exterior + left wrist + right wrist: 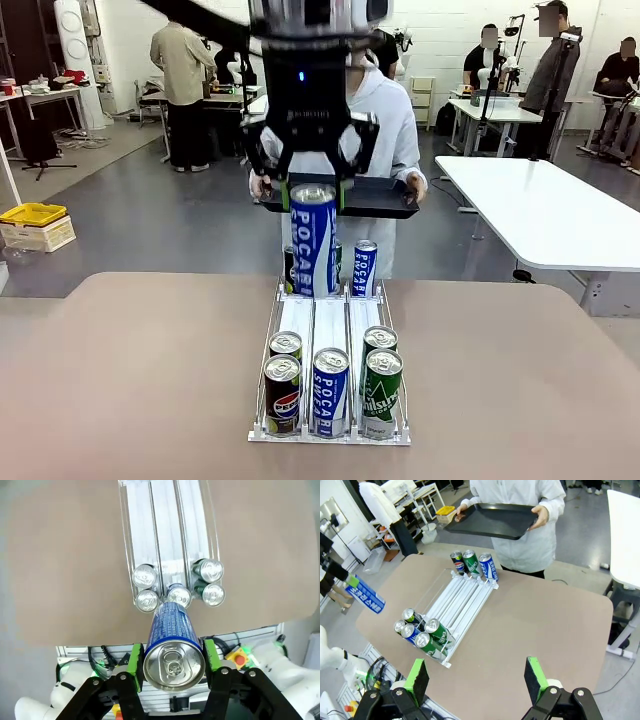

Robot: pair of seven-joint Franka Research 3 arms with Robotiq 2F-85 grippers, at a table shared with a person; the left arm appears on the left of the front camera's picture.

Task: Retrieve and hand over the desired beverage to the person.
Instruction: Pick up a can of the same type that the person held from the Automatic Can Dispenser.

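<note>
Clasping blue Pocari can (313, 250) near its top, left gripper (313, 195) raised, right gripper (476, 680) wide, empty

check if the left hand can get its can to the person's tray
Probably: the left hand holds the Pocari can high over the table, with nothing between it and the held-out tray.

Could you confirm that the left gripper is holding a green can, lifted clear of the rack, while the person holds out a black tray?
Not quite: the can in the left gripper is blue, a Pocari Sweat one, as the front view shows. The rest holds: it is lifted clear of the rack, and the person holds out a black tray.
</note>
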